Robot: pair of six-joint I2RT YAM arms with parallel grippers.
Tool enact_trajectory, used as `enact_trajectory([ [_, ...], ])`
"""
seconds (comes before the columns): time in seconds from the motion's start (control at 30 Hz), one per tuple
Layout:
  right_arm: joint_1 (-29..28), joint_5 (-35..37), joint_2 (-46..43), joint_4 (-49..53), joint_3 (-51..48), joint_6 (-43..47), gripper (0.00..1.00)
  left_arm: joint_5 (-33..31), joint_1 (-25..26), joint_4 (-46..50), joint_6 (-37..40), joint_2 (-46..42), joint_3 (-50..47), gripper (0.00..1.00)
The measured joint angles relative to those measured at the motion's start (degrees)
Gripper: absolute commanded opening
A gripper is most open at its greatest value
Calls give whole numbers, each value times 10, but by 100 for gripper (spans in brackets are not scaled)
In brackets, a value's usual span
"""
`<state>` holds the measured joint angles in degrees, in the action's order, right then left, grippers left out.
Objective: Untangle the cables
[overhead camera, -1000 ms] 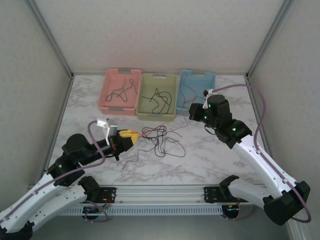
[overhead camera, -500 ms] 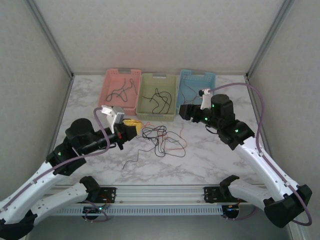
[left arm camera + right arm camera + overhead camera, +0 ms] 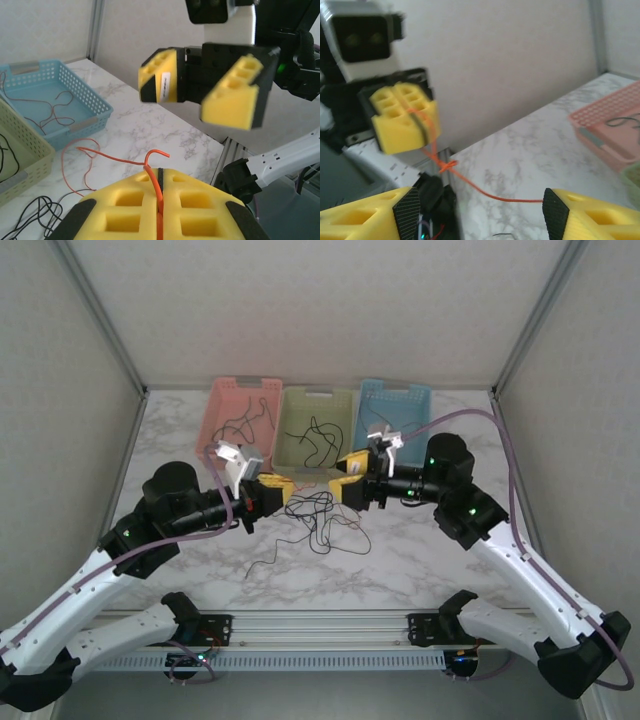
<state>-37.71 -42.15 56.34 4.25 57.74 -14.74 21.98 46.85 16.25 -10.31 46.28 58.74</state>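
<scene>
My left gripper (image 3: 278, 490) (image 3: 160, 172) is shut on an orange cable (image 3: 115, 159) that sticks out between its yellow pads and trails down to the table. A small knot sits in that cable (image 3: 470, 182) just below the left gripper (image 3: 405, 117). My right gripper (image 3: 347, 480) (image 3: 480, 212) stands open, facing the left one at a short distance, with the orange cable running across between its fingers but not touched. From the left wrist it shows as two spread yellow fingers (image 3: 232, 97). A tangle of black and reddish cables (image 3: 325, 515) lies on the marble below both grippers.
Three baskets stand in a row at the back: pink (image 3: 222, 425), green (image 3: 290, 435) and blue (image 3: 420, 400) (image 3: 95, 107), each with thin cables inside. The aluminium rail (image 3: 320, 625) runs along the near edge. Open marble lies left and right of the tangle.
The right gripper has opened and swung left from the blue basket to face the left gripper. The left gripper has risen and moved right, lifting the orange cable.
</scene>
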Motion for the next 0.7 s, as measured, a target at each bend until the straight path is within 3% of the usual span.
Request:
enact_trajectory([
  [0.13, -40, -10, 0, -8, -22, 43, 71, 10, 0, -2, -5, 0, 0, 0],
  [0.7, -97, 26, 38, -48, -42, 112, 63, 38, 0, -29, -32, 5, 0, 0],
])
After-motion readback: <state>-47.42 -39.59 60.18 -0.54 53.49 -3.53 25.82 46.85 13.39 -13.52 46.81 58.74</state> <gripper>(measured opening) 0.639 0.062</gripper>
